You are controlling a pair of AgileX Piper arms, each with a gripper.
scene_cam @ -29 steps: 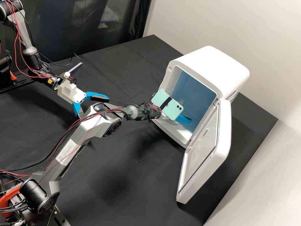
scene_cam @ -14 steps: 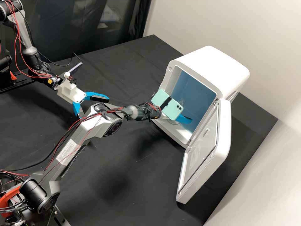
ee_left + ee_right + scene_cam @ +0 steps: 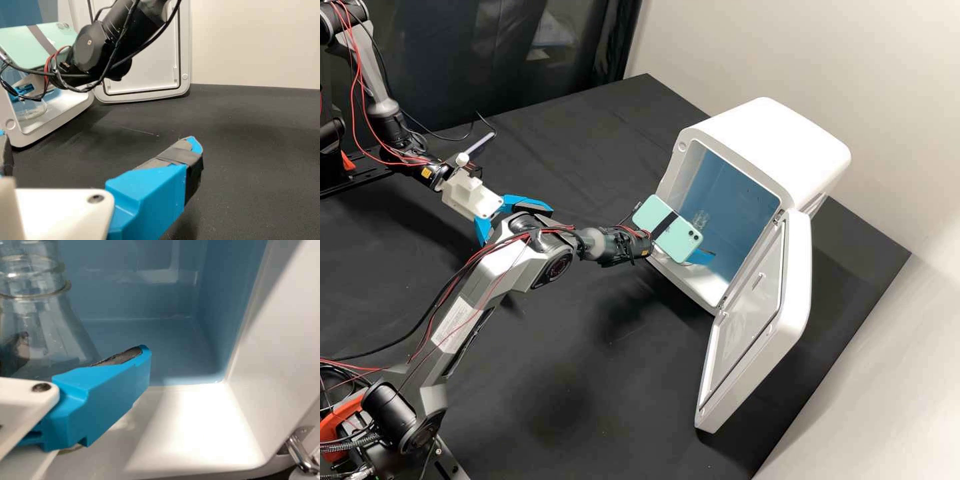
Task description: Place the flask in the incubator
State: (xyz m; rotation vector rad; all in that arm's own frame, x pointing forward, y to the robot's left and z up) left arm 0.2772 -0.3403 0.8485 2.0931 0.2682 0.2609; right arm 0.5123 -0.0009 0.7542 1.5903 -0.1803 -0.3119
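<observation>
Right wrist view: flask [image 3: 35, 305] stands on the incubator [image 3: 260, 340] floor; whether the right pincer [image 3: 695, 253] clamps it cannot be told. Best withdrawn straight, clear of glass. Left pincer [image 3: 513, 220] apart above table [image 3: 620, 373].

The flask [image 3: 35, 315] is clear, glossy glass. The incubator [image 3: 773, 143] has a smooth, shiny white plastic shell and a smooth pale blue lining with a soft sheen. A small bright metal hinge [image 3: 300, 457] sits at its door edge. The bench [image 3: 600, 360] wears a matt black, cloth-like cover. The left hand [image 3: 100, 150] has fingers [image 3: 150, 190] of smooth blue plastic, one tipped with a dull dark pad.
</observation>
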